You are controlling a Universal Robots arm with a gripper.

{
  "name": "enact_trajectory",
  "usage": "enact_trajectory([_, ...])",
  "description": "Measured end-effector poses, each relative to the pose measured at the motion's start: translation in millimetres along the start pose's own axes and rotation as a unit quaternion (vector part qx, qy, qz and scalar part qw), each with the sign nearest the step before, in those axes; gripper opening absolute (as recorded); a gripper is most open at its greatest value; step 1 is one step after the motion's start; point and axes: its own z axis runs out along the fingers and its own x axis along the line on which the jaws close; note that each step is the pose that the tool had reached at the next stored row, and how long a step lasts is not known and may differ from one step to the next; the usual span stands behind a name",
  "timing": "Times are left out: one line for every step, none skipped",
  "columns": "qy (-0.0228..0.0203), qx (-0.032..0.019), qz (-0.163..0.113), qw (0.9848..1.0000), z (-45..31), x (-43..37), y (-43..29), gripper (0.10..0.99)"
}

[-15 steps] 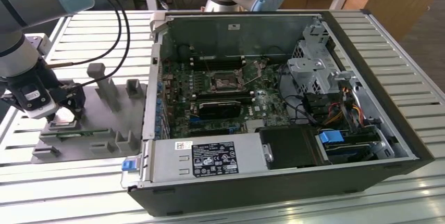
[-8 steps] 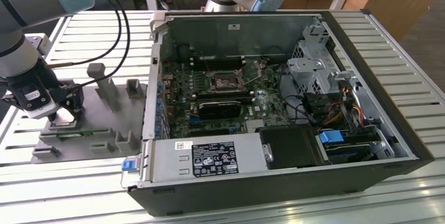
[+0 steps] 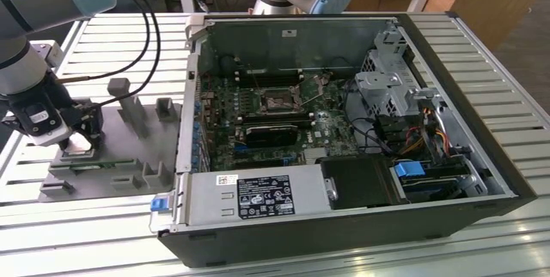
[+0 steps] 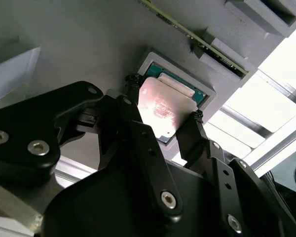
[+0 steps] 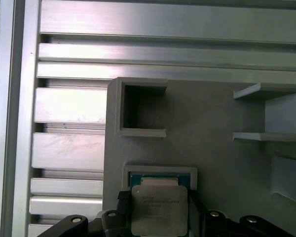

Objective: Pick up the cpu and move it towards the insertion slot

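The tool (image 4: 161, 98) is clamped on 2 opposite edges of the cpu (image 5: 159, 210) at its pocket in the grey plastic holder (image 5: 217, 158), with the insertion slot (image 3: 279, 103) well apart at about 3 o'clock in the exterior view.

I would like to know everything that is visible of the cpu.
The cpu is a small, flat, square chip with a pale silvery metal top bearing faint print; green shows along one edge. It lies at the square recess of the grey plastic holder. Two black fingers grip its opposite sides. Whether it is lifted, I cannot tell.
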Motion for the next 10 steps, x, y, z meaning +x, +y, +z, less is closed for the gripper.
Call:
enact_trajectory([0.0001,0.0,0.0,1.0,-1.9,0.0,0.1,0.541])
enact_trajectory([0.0001,0.0,0.0,1.0,-4.0,0.0,0.1,0.541])
enact_trajectory([0.0001,0.0,0.0,1.0,-6.1,0.0,0.2,0.541])
enact_trajectory([0.0001,0.0,0.0,1.0,-8.4,0.0,0.3,0.541])
enact_trajectory([0.0001,0.0,0.0,1.0,-10.6,0.0,0.4,0.541])
enact_trajectory([0.0001,0.0,0.0,1.0,-12.8,0.0,0.5,0.541])
enact_trajectory([0.0001,0.0,0.0,1.0,-15.3,0.0,0.6,0.541])
enact_trajectory([0.0001,0.0,0.0,1.0,-17.8,0.0,0.7,0.541])
enact_trajectory([0.0001,0.0,0.0,1.0,-20.2,0.0,0.8,0.541])
enact_trajectory([0.0002,0.0,0.0,1.0,-22.8,0.0,0.9,0.541])
